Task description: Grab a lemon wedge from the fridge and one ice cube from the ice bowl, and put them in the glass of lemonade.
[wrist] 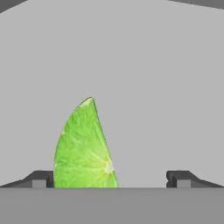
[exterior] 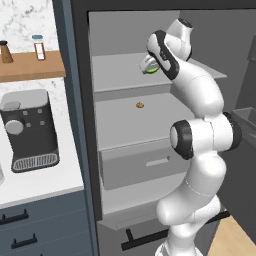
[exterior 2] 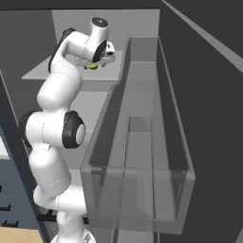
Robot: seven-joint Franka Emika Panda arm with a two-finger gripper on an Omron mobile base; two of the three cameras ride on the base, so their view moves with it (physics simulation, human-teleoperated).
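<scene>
Reaching into open fridge (exterior: 82, 125), gripper (wrist: 111, 178) stands wide apart, holding nothing. Lemon wedge (wrist: 84, 146) lies on upper shelf (exterior: 120, 70) between fingertips, beside one finger (wrist: 40, 178). Wedge not yet grasped; ice cube and both drops into glass likely remain.

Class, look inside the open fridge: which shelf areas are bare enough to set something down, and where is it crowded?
The middle shelf is bare around the small brown morsel. The top shelf is free left of the open gripper, crowded around the lemon wedge.
</scene>
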